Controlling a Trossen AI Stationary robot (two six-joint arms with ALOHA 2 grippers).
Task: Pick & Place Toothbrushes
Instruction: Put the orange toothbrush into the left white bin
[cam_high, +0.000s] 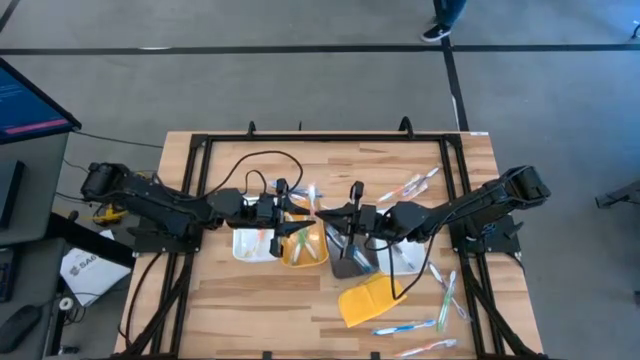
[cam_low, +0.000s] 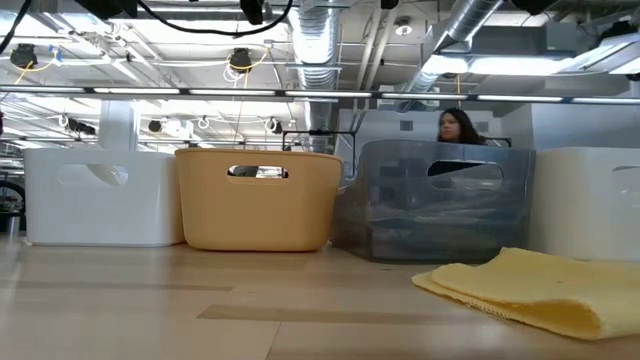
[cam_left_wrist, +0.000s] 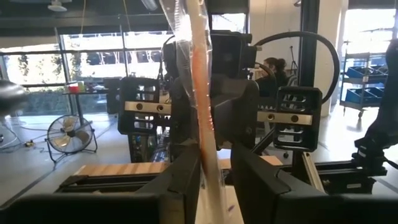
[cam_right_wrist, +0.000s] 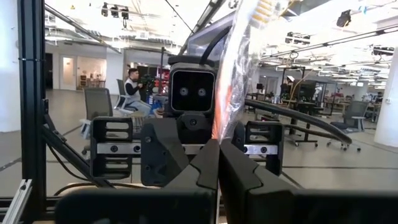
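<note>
An orange-handled toothbrush in a clear wrapper (cam_left_wrist: 200, 93) stands nearly upright in the air between my two grippers, above the trays at the table's middle. My right gripper (cam_right_wrist: 219, 167) comes from the table's right and is shut on it. My left gripper (cam_left_wrist: 214, 183) comes from the left, level. Its fingers are open, one close on either side of the toothbrush (cam_right_wrist: 239, 68), and I cannot tell whether they touch the wrapper. In the high view the grippers meet tip to tip, left gripper (cam_high: 303, 224) and right gripper (cam_high: 333, 215). More toothbrushes (cam_high: 410, 186) lie loose on the table. My right gripper pinches the wrapped toothbrush's lower stretch (cam_right_wrist: 221, 138) between its two fingers. The fingers come level from the table's right and lie across the toothbrush. It rises from them, leaning slightly, lifted clear of the trays.
Below the grippers stand a white tray (cam_high: 247, 245), an orange tray (cam_high: 302, 252), a grey tray (cam_high: 350, 262) and another white tray (cam_high: 408, 258). A yellow pad (cam_high: 365, 300) lies nearer. Loose toothbrushes (cam_high: 447, 290) lie at the near right. A person (cam_low: 455, 126) sits beyond the table.
</note>
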